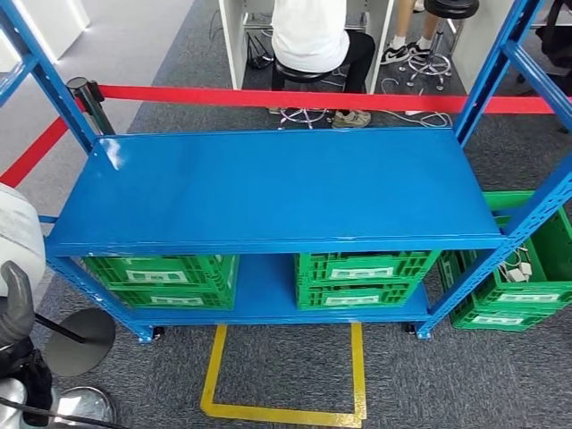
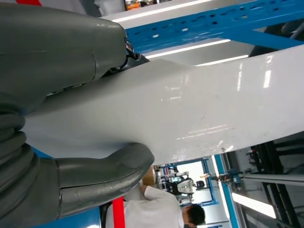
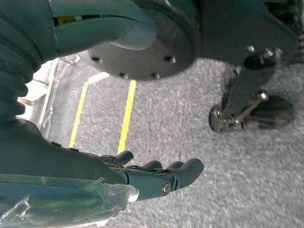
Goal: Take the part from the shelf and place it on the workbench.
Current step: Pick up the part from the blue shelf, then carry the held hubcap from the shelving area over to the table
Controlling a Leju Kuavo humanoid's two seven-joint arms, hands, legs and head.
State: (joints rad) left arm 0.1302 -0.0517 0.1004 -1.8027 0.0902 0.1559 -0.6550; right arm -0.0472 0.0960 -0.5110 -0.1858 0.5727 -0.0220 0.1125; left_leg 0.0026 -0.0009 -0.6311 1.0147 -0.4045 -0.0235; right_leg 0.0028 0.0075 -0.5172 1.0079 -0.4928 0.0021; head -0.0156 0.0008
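Shelving in blue steel (image 1: 270, 192) is standing directly ahead of the robot in the head view, its broad top deck lying bare and its lower deck carrying two stacks of green plastic crates (image 1: 165, 273), one toward each end. A third stack of green crates (image 1: 533, 286) is sitting on the grey carpet just beside the right end of the shelving, with small white items inside. Yellow floor tape (image 1: 287, 413) is marking a rectangle on the carpet in front of the shelving, and a red barrier strap (image 1: 283, 96) is running behind it. Beyond the strap a person in a white shirt (image 1: 310, 36) is sitting on a stool.

The left hand (image 2: 61, 123) is gripping the large white part (image 2: 186, 109), with the grey thumb lying along one face and the covered hand pressing on the other. In the head view the same white part (image 1: 17, 228) is showing at the left corner of the shelving, above the dark hand (image 1: 14, 304), off the deck.

The right hand (image 3: 150, 173) is hanging over the grey carpet near the yellow tape, its dark fingers (image 3: 186, 168) extended and slightly apart, holding nothing.
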